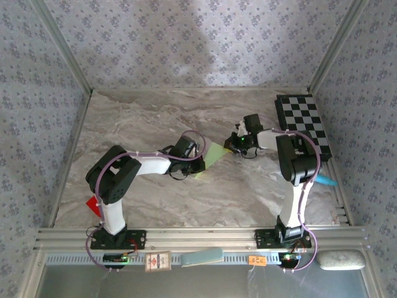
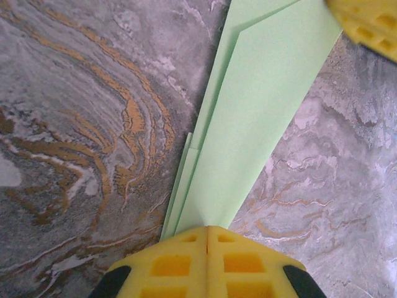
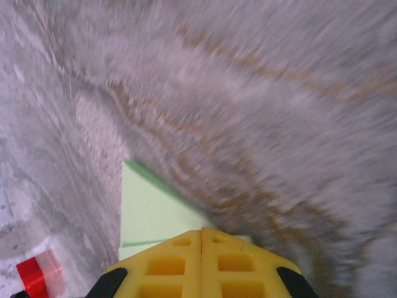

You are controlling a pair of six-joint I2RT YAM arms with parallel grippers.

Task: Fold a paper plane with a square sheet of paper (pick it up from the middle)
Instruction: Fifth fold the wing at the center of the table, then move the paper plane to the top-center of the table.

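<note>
Paper plane (image 2: 260,124) lies mid-table (image 1: 142,118), already a narrow layered dart, so the folding looks nearly finished. Left gripper (image 2: 208,261) and right gripper (image 3: 201,264), jaws pressed together, bear on opposite ends; likely only crease-firming remains.

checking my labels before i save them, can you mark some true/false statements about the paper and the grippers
1. The green paper lies between the left gripper and the right gripper. True.
2. The left gripper is wide open. False: its fingers are closed together.
3. A checkerboard sits at the far right of the table. True.
4. The green paper is a flat, unfolded square. False: it is folded, with overlapping layers.
</note>
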